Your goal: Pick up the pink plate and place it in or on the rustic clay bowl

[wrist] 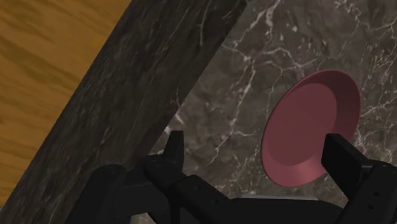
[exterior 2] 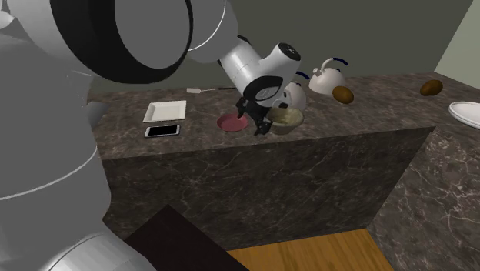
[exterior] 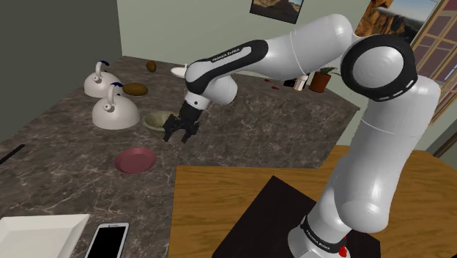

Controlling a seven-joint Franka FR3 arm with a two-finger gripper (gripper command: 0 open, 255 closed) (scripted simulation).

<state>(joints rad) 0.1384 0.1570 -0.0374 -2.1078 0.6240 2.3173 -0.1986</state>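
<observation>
**A:** Where does the pink plate (exterior: 135, 160) sit against the gripper (exterior: 179, 132)?

**B:** It lies flat on the dark marble countertop (exterior: 249, 124), near the clay bowl (exterior: 156, 119) but apart from it. The gripper hangs above the counter just beside that bowl. In the second exterior view it comes between plate and bowl, and no part of it touches the plate.

**A:** And the fingers (wrist: 173, 145)?

**B:** In the wrist view they are spread wide with nothing clasped. The plate lies beyond them, close to one fingertip.

**A:** Anything in the bowl?

**B:** It is a pale beige-green bowl, and I can't tell what its inside holds.

**A:** What stands around it?

**B:** A white kettle (exterior: 115, 110) is just beside the bowl on the shoulder view's left. A second kettle (exterior: 100, 80) stands farther that way, and a brown oval thing (exterior: 135, 89) lies behind the bowl. Well apart from the bowl, past the plate, are a black-screened phone (exterior: 108, 240) and a white square dish (exterior: 36, 234).

**A:** The room?

**B:** The walls are grey-green, with a wooden floor (exterior: 242, 198) below the counter's edge. A potted plant (exterior: 321, 77) stands far from the bowl, at the counter's back corner.
</observation>
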